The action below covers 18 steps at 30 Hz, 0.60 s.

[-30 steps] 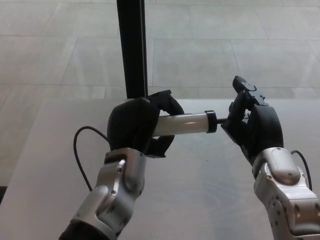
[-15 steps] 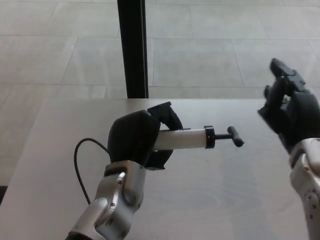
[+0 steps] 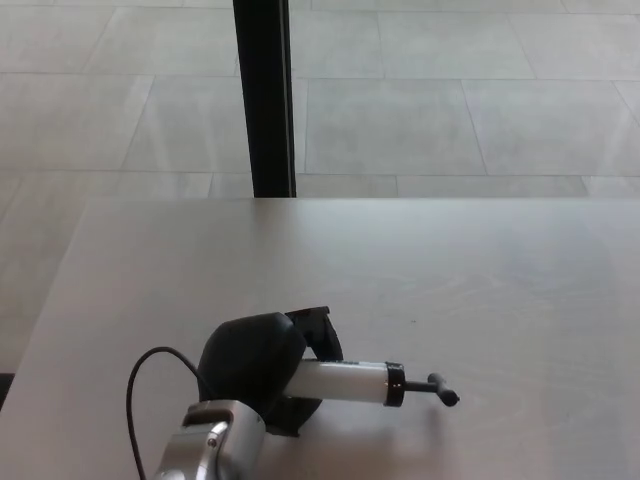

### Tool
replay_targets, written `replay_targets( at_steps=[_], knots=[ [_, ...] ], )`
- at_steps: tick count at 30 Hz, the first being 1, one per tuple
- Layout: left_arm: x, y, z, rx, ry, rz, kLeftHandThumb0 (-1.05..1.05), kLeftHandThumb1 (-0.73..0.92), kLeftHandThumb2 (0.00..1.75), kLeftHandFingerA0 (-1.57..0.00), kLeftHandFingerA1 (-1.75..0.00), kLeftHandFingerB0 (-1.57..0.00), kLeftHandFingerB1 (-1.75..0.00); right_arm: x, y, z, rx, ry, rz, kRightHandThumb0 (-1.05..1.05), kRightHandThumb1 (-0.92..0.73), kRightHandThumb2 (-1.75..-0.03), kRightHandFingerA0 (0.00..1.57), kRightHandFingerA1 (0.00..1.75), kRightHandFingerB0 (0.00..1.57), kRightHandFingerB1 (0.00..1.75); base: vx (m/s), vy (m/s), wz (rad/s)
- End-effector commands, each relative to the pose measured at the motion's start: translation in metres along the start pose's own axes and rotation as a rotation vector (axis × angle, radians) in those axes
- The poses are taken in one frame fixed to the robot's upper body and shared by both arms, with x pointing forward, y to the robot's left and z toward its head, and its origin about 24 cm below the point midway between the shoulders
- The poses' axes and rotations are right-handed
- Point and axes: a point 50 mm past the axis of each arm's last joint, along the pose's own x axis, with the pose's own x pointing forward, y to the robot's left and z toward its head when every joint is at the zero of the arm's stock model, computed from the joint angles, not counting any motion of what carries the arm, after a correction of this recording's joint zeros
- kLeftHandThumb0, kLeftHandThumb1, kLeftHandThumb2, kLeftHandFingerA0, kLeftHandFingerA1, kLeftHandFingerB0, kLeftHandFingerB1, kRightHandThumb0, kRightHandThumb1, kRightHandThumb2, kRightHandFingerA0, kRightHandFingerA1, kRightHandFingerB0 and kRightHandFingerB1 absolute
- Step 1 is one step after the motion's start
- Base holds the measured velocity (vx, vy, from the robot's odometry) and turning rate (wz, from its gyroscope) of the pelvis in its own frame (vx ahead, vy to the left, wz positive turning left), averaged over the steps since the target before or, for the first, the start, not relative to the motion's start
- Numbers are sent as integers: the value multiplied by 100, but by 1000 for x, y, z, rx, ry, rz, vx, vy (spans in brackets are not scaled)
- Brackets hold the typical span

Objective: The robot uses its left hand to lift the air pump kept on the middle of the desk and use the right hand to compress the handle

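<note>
The air pump [image 3: 345, 381] has a white barrel, a black collar and a short black T-handle [image 3: 440, 390] pointing right. It lies low, near the desk's front edge, at or just above the surface. My left hand [image 3: 255, 365] is shut around the barrel's left end, hiding that part of the pump. A thin black hose [image 3: 135, 385] loops out to the left of my wrist. My right hand does not show in the head view.
The pale desk [image 3: 450, 270] fills the lower picture, with its far edge across the middle. A black vertical post [image 3: 264, 95] stands behind the desk's far edge. Tiled floor lies beyond.
My left hand has lowered the pump towards the desk's front edge. The right hand came off the handle, moved right and left the view.
</note>
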Motion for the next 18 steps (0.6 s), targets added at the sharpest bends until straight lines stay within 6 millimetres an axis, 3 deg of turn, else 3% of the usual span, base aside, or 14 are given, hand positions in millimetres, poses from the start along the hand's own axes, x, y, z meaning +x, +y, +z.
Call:
replay_targets(
  at_steps=[1,3,5,6,7,9,10,11,12,17,18],
  knots=[
    [-2,-7,-3,9,57,-86,-13,56,105,-87,-173,-79,-142,-3,-4,1,4,3,11,-85,-92,-76,10,47,19,36,0,0,0],
    [2,-6,-1,20,92,-144,-21,64,84,-81,-149,-73,-91,-4,-2,-2,5,10,11,-83,-92,-76,11,47,20,36,0,0,0],
    [2,-6,-1,26,94,-157,-21,64,84,-81,-149,-73,-91,-4,-1,-2,5,11,12,-83,-92,-76,11,47,20,36,0,0,0],
    [6,-3,1,58,156,-247,-38,60,63,-53,-124,-37,-56,-4,1,-4,1,14,13,-84,-92,-75,13,49,22,37,0,0,0],
    [8,3,3,108,178,-325,-67,40,79,-17,-66,-4,-30,-4,4,-5,9,21,9,-82,-92,-77,14,50,22,37,0,0,0],
    [8,4,3,114,183,-336,-67,40,79,-17,-66,-4,-30,-4,4,-5,10,21,9,-82,-92,-77,14,50,22,37,0,0,0],
    [10,12,4,85,203,-383,-79,45,85,0,-21,0,0,-4,5,-7,11,22,7,-86,-80,-93,15,54,17,42,0,0,0],
    [14,16,6,95,193,-406,-87,47,65,0,-7,0,0,-2,4,-4,7,16,2,-87,-80,-94,14,55,18,42,0,0,0],
    [15,20,6,96,186,-418,-90,52,57,0,0,0,0,-2,4,-4,4,18,2,-87,-80,-94,15,55,18,42,0,0,0],
    [18,31,2,85,196,-492,-105,65,62,0,0,0,0,-3,3,-6,0,27,1,-87,-81,-94,16,56,18,42,0,0,0],
    [17,31,2,75,196,-491,-105,64,62,0,0,0,0,-3,3,-6,-8,26,4,-82,-92,-81,16,54,21,38,0,0,0]
  ],
)
